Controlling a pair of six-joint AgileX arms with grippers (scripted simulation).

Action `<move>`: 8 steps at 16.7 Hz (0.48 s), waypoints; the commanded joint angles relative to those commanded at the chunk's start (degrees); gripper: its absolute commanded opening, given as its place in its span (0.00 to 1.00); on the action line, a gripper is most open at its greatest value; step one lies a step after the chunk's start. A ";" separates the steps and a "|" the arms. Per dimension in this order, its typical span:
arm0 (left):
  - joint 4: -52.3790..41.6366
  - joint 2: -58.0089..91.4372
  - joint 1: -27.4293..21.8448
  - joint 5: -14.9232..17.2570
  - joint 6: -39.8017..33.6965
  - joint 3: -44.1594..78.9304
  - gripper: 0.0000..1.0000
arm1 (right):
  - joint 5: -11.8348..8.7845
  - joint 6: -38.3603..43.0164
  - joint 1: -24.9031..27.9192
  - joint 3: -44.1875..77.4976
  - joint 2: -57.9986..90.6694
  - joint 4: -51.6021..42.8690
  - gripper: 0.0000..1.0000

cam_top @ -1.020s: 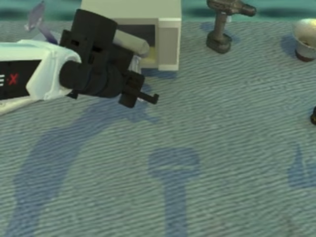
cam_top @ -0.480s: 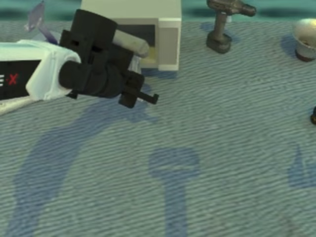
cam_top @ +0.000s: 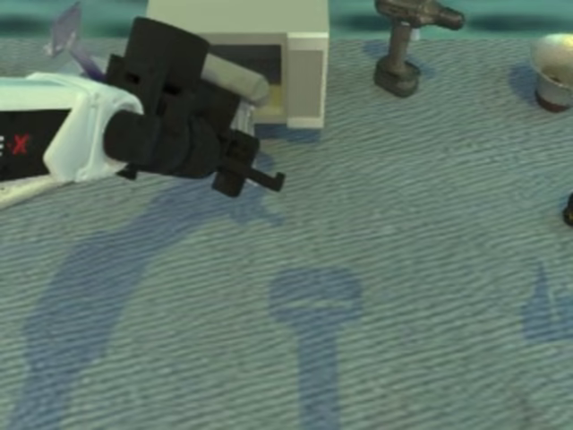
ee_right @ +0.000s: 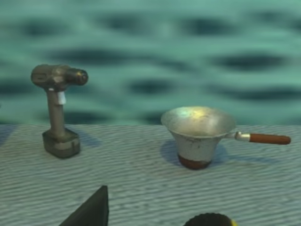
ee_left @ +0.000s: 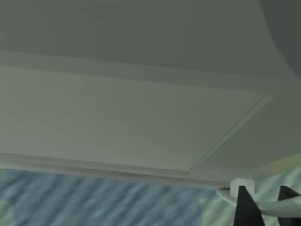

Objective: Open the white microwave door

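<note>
Microwave at table's far left; door partly open, swung out. Left gripper at door's free edge; can't tell finger state. I judge door rigid, light, hinged: hook edge, not window. Right arm parked.

One white microwave with one white microwave door stands at the tabletop's far edge, joined by one cordless drill, one metal saucepan near the far right corner, and one robot arm in view.
</note>
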 joint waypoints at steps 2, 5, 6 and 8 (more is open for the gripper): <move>0.03 -0.47 0.62 0.78 1.09 -0.35 0.00 | 0.00 0.00 0.00 0.00 0.00 0.00 1.00; -0.11 -1.00 1.52 2.02 2.93 -1.08 0.00 | 0.00 0.00 0.00 0.00 0.00 0.00 1.00; -0.13 -1.05 1.59 2.14 3.11 -1.16 0.00 | 0.00 0.00 0.00 0.00 0.00 0.00 1.00; -0.13 -1.05 1.59 2.14 3.11 -1.16 0.00 | 0.00 0.00 0.00 0.00 0.00 0.00 1.00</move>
